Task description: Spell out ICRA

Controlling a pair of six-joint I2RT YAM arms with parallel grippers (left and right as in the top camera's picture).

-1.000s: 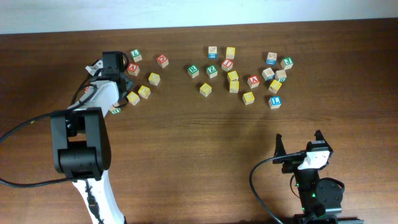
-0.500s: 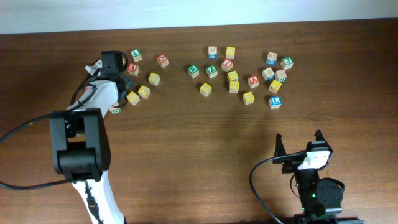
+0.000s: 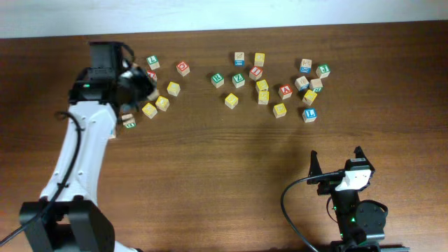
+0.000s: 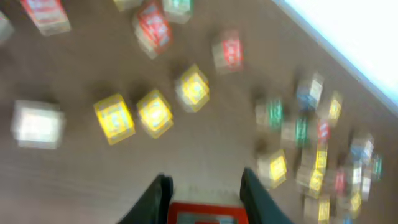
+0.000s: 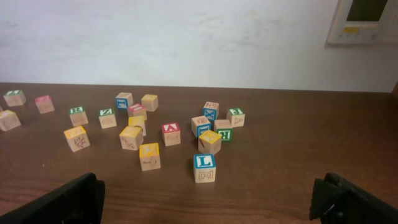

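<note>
In the left wrist view, which is blurred, my left gripper [image 4: 205,180] is shut on a red-bordered pale cube [image 4: 205,213]; its letter is unreadable. From overhead the left gripper [image 3: 141,82] hangs over the left cluster, beside a red-faced cube [image 3: 152,74]. A red A cube [image 3: 285,90] sits in the right cluster and shows again as the red A cube [image 5: 171,132] in the right wrist view, with a green R cube [image 5: 224,134] well off to its left. My right gripper [image 3: 336,158] stands open at the near right, far from all cubes, nothing between its jaws.
Yellow cubes [image 3: 162,103] and a pale cube [image 3: 128,119] lie just below the left gripper. A blue L cube [image 5: 204,167] is the nearest one to the right gripper. Several more lettered cubes spread along the far half of the table [image 3: 224,182].
The left arm has risen and swung, its fingers now slightly further right and up in the overhead view. Its jaws have narrowed onto the red-bordered cube. The right arm is unmoved.
</note>
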